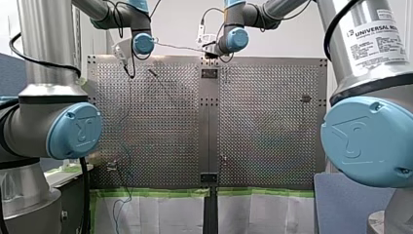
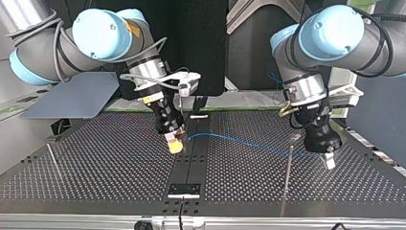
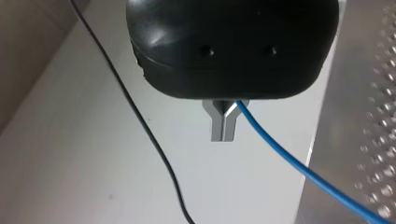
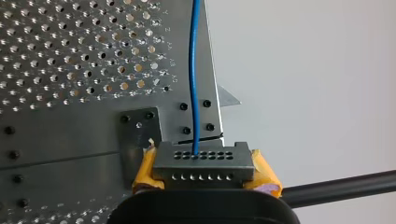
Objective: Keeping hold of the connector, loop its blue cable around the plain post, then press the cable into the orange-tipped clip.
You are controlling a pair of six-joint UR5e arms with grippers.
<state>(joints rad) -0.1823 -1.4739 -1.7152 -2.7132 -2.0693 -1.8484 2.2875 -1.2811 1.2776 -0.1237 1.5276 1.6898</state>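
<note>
Connector [image 4: 203,164] between right gripper [image 4: 204,171] pads [image 4: 264,173], cable [image 4: 194,70] ahead

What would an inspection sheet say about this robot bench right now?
Surface: perforated metal table.
Job's things: connector; blue cable; thin post; second thin post; no orange tip made out.
Clutter: nothing seen.
Claws: right claw shut on the connector, yellow pads; left claw shut on the blue cable.
Cables: blue cable spans claw to claw; black cable beside the left claw.
Surroundings: green tape at table edge; grey panel beyond.

Blue cable [image 4: 194,70], grey connector [image 4: 203,165], yellow pads [image 4: 264,170]
</note>
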